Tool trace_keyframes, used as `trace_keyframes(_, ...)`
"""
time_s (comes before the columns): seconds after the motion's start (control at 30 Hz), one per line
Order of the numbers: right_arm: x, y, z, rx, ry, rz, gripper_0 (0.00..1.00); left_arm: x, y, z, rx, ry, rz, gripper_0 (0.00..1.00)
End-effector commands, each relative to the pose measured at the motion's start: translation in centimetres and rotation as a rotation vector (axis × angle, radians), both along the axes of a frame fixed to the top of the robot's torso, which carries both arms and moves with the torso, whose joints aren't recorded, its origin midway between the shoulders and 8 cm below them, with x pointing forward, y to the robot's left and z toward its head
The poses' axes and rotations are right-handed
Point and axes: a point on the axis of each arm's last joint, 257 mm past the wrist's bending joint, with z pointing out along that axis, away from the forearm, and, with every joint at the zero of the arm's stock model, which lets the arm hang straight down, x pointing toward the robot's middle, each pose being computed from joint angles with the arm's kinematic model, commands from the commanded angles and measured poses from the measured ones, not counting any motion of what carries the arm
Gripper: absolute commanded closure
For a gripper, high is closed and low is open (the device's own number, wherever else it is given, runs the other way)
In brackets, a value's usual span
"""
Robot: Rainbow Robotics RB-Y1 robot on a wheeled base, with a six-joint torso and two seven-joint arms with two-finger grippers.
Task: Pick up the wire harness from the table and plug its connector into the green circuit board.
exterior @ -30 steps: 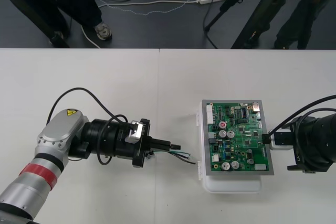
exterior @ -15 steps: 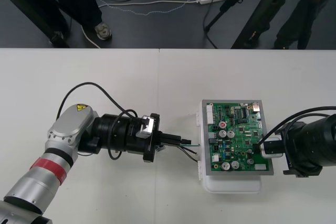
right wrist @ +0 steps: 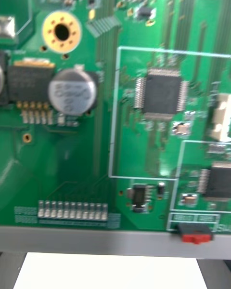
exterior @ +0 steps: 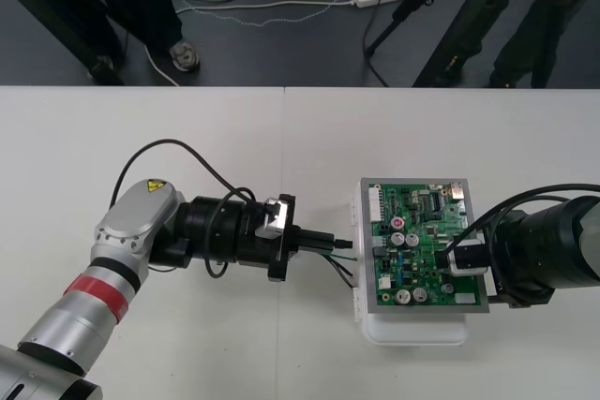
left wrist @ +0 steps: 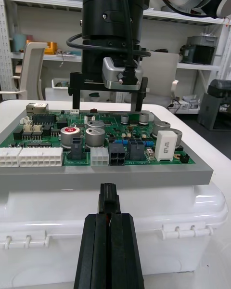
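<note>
Plainly, in the front view the left claw [exterior: 339, 244] reaches level across the table [exterior: 187, 138] toward the green circuit board [exterior: 422, 231], which sits on its white base [exterior: 412, 333]. Its fingers are closed on the plug end of the wire harness [exterior: 342, 267]. The thin wires trail out just below the fingers. The tip stands just beside the board's left edge, and I cannot tell whether it touches. The right claw [exterior: 457, 259] comes in from the right and hangs over the board's right part.

The right wrist view looks straight down on the board from close by. It takes in a square black chip [right wrist: 161, 92], a round capacitor [right wrist: 72, 91] and the grey frame along the edge. I judge that claw to be low over the board.

In the left wrist view the left claw's two black fingers are pressed together with the black plug [left wrist: 108, 197] pinched between them and sticking out forward. Across the board the right claw stands upright. Its fingers [left wrist: 73, 94] are well apart with nothing between them, and their tips are down at the far side.

The coming move turns on one line. The plug's long axis points straight at the board's near side, toward the black connector [left wrist: 118, 153]. The plug appears level with the base rather than with the board's top. My guess is that it must rise before it goes in.
</note>
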Motion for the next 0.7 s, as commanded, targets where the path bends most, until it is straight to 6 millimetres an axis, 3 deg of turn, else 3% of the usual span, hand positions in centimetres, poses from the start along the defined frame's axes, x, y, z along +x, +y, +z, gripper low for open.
trace_keyframes(0.03,0.9,1.51,0.83,0.024,-0.024,0.012,0.0,0.35,-2.39,2.09,-0.026,0.016,-0.019,1.0)
trace_keyframes(0.7,0.5,2.3,0.34,0.046,-0.007,-0.004,0.0,-0.25,-2.12,2.1,-0.026,0.051,-0.027,1.0)
